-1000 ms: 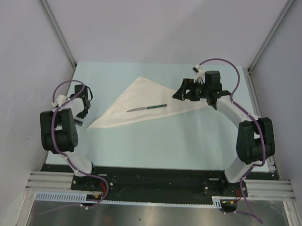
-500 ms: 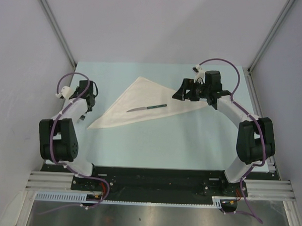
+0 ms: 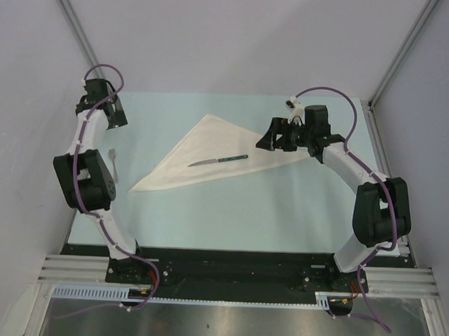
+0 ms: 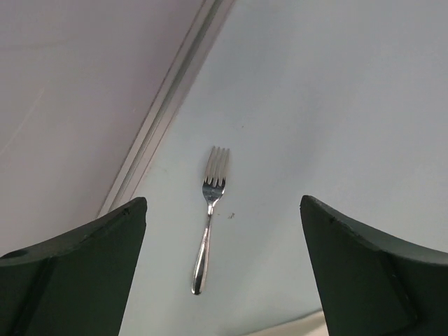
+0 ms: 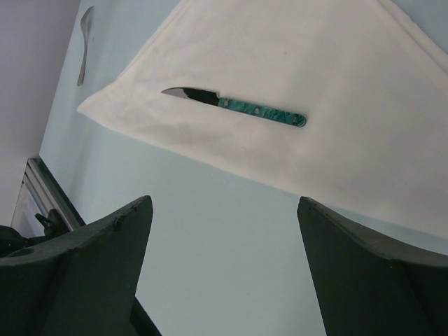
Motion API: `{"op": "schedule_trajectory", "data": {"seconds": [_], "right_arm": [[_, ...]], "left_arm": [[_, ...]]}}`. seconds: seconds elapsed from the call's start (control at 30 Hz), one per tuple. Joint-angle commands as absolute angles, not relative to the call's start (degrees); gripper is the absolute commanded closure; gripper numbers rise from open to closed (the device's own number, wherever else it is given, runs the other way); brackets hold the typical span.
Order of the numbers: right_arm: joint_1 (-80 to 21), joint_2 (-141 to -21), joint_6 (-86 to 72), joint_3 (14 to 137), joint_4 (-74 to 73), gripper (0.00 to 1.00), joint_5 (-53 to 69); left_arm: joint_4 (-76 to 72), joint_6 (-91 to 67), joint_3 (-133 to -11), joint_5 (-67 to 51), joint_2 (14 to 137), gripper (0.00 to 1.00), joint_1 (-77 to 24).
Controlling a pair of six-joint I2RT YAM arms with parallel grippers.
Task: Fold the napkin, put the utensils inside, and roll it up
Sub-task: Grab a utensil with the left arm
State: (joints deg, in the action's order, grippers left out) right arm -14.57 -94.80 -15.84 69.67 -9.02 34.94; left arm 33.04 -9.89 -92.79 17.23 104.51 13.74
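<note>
The white napkin (image 3: pixel 210 154) lies folded into a triangle in the middle of the table, and also shows in the right wrist view (image 5: pixel 329 77). A teal-handled knife (image 3: pixel 219 161) rests on it, blade to the left (image 5: pixel 238 108). A small silver fork (image 3: pixel 114 163) lies on the bare table left of the napkin's left tip (image 4: pixel 208 217). My left gripper (image 3: pixel 112 120) hangs open at the back left, above and behind the fork, holding nothing (image 4: pixel 222 199). My right gripper (image 3: pixel 268 141) stands open over the napkin's right corner, also holding nothing (image 5: pixel 225 199).
The pale blue table (image 3: pixel 230 212) is closed in by white walls on three sides. A metal frame rail (image 4: pixel 168 105) runs along the left wall close to the fork. A corner of the napkin (image 4: pixel 297 327) shows at the bottom of the left wrist view.
My left arm has swung from the near left side up to the back left corner, uncovering the fork. The right arm, napkin and knife have not moved.
</note>
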Motion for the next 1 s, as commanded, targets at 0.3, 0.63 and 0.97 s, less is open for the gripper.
{"op": "schedule_trajectory", "data": {"seconds": [0.3, 0.63, 0.97], "right_arm": [[-14.85, -91.49, -13.88, 71.98, -11.34, 0.10, 32.87], [-15.21, -91.49, -13.19, 71.89, -11.95, 0.10, 33.05], [-15.12, -91.84, -13.10, 71.89, -12.04, 0.10, 32.61]], "left_arm": [[47.11, 5.28, -108.20, 0.81, 119.18, 0.08, 21.00], [53.96, 5.09, -115.40, 5.62, 125.50, 0.17, 26.19], [56.25, 5.80, -116.46, 7.12, 129.29, 0.16, 25.58]]}}
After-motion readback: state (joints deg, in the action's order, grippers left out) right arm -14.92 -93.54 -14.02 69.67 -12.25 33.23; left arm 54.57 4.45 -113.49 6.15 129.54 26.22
